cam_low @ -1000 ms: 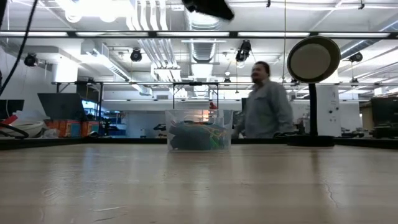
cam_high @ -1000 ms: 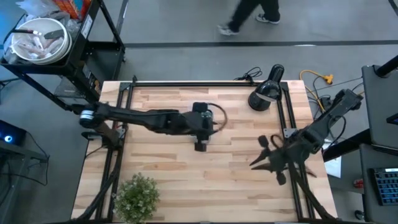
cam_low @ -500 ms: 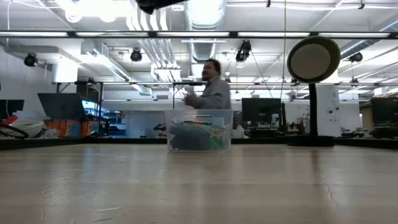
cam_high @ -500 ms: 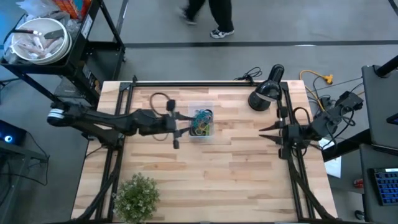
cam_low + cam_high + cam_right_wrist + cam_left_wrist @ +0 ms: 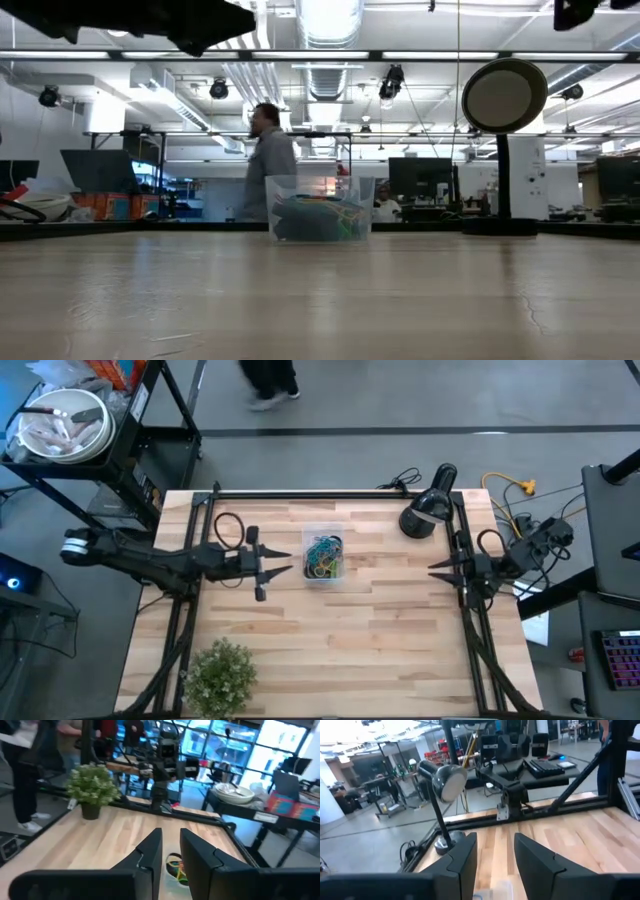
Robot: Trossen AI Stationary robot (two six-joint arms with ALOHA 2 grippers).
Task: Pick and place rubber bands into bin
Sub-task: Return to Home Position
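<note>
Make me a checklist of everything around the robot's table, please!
Surface: wooden table, no loose bands seen.
Job's things: clear bin mid-table, colourful rubber bands piled inside.
Clutter: black lamp at back right corner; potted plant at front left edge.
Grippers: left gripper open, beside the bin; right gripper open, near the right edge; both empty.
Cables: yellow cable past the table's right side.
Surroundings: person beyond the table; white bowl on a cart.

Both arms are slim, jointed and matte black: the left arm (image 5: 170, 563) carries a pale silver collar (image 5: 76, 547) near its base, the right arm (image 5: 522, 553) is dark throughout, a thin black cable loop (image 5: 216, 523) rises by each wrist, and the left tool (image 5: 286, 563) and right tool (image 5: 436, 566) each end in two flat, tapered dark fingers (image 5: 461, 865)
</note>
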